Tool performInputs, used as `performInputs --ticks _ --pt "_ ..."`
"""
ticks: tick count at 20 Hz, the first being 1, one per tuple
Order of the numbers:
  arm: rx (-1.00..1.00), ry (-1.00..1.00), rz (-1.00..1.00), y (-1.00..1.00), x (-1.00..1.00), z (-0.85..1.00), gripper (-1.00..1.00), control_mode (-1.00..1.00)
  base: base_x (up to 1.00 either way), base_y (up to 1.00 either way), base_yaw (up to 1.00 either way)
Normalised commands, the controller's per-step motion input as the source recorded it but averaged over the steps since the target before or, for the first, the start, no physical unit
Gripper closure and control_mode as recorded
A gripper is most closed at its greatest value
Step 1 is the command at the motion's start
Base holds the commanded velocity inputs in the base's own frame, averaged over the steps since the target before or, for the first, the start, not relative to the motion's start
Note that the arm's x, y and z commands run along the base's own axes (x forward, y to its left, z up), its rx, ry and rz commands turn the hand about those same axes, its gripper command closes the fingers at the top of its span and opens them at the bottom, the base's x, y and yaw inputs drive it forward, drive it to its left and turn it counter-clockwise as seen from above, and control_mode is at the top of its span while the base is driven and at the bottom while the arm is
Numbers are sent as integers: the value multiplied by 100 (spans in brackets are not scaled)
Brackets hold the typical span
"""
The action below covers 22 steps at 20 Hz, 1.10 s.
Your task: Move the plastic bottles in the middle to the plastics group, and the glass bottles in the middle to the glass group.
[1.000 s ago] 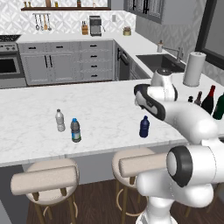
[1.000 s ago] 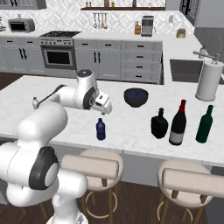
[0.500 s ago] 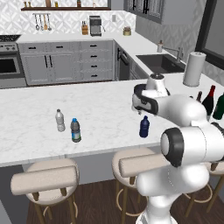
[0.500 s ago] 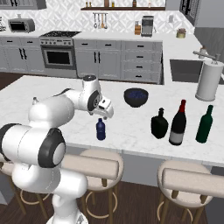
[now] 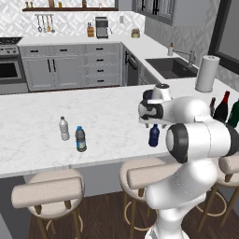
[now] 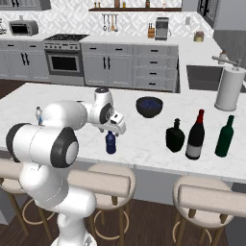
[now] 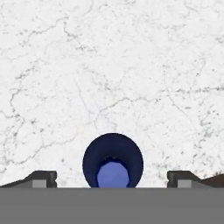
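Note:
The stubby dark blue plastic bottle (image 5: 153,136) (image 6: 111,143) stands on the marble island near its front edge. My gripper (image 5: 154,123) (image 6: 116,128) hangs open straight above it. In the hand view I look down on the bottle's cap (image 7: 113,164), with one fingertip (image 7: 43,178) on each side and not touching it. The plastics group, a white-capped clear bottle (image 5: 64,128) and a blue-capped one (image 5: 80,138), stands to the left. The squat black bottle (image 6: 175,136) and the red-topped wine bottle (image 6: 196,135) stand to the right, beside the tall green bottle (image 6: 224,137).
A dark blue bowl (image 6: 149,106) sits behind the blue bottle. A white paper-towel roll (image 6: 229,88) (image 5: 207,73) stands at the island's far right by the sink. Padded stools (image 6: 98,182) line the island's front edge.
The hand has come down and settled over the dark blue bottle. Its fingers have stayed open and the bottles have not moved.

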Motion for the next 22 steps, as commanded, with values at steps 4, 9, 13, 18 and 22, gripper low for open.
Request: performInputs --ticks 4,9,13,18,22 --pt "0 10 0 1 21 -9 -100 -100 0 0 0" --pt "0 3 0 0 3 -15 -100 -100 0 0 0" --pt "0 0 0 0 -1 -9 -100 -100 0 0 0" --pt "0 0 0 0 0 0 -100 -100 0 0 0" --pt "0 0 0 0 0 0 -100 -100 0 0 0"
